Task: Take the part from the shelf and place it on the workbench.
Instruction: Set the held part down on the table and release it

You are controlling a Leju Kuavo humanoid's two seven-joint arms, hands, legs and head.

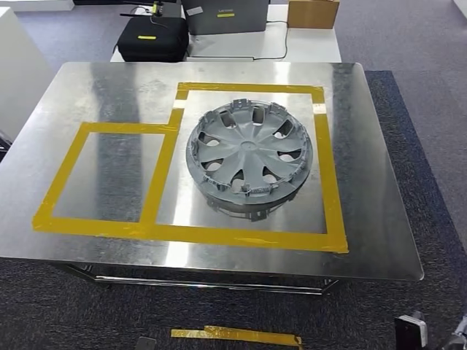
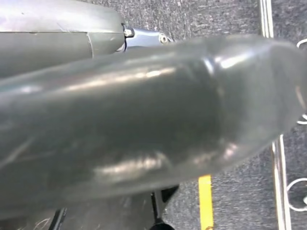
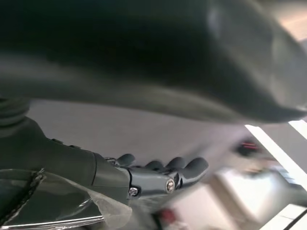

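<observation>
Resting on the workbench point(image 1: 82, 87), the part point(image 1: 249, 157) is a grey wheel cover with curved spokes and oval cut-outs. It lies flat inside the larger of two yellow tape outlines point(image 1: 328, 175), near that outline's middle, with clip tabs standing up around its rim. The smaller tape outline point(image 1: 61, 175) adjoins the larger one on the left side of the metal top. No hand touches the part.

Left hand point(image 2: 145, 120): in the left wrist view a thick grey thumb lies across the picture, blurred, above dark carpet point(image 2: 231, 14) and a yellow floor strip point(image 2: 205, 201). Whether its fingers are released or clenched cannot be told.

Right hand point(image 3: 159, 175): in the right wrist view the dark fingers point(image 3: 188, 167) extend in a row, lightly curved, apart from the thumb, with nothing between them. The surroundings there are blurred.

Beyond the workbench stands a white table point(image 1: 309, 45) carrying a black case point(image 1: 153, 38), a grey box point(image 1: 225, 16) and a cardboard box point(image 1: 313, 13). A strip of yellow tape point(image 1: 236, 336) lies on the carpet in front of the workbench.
</observation>
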